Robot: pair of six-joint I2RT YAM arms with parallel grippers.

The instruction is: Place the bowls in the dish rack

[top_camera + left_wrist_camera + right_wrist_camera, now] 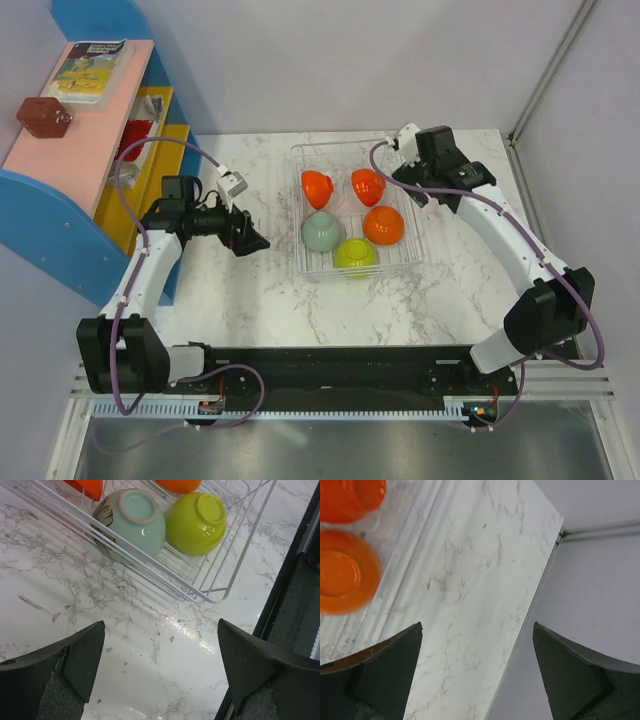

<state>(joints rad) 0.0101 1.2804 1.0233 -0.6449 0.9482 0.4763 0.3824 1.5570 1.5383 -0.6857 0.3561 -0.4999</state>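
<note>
**A:** Left pincer: how far open, and holding what?

**B:** Left gripper (160,627): jaws spread wide. Only bare marble table (75,580) shows between them. It holds nothing and touches nothing. In the overhead view it sits left of centre, apart from the left wall of the dish rack (299,215).

**A:** Right pincer?

**B:** Right gripper (478,625): jaws also spread wide and empty. Bare table fills the gap, with the table edge and grey wall (600,580) on the right of its wrist view. 2 orange bowls show at the left edge of that frame, blurred and clear of the fingers. No contact.

**A:** Where are the bowls?

**B:** All 5 are inside the rack, at centre frame in the overhead view.
- 1 red-orange bowl (317,187) is at the rack's upper left.
- 1 red-orange bowl (368,185) is at the upper right.
- 1 red-orange bowl (383,225) is right of centre.
- The grey-green bowl (323,231) is at the lower left.
- The lime-yellow bowl (355,252) is at the bottom edge, just beside the grey-green one.

**A:** Orientation?

**B:** In the left wrist view the grey-green and lime-yellow bowls turn their foot rings toward the camera. Both lie behind the rack's wire corner at the top of the frame. The 2 upper red-orange bowls look tipped. I cannot tell how they lean.
</note>
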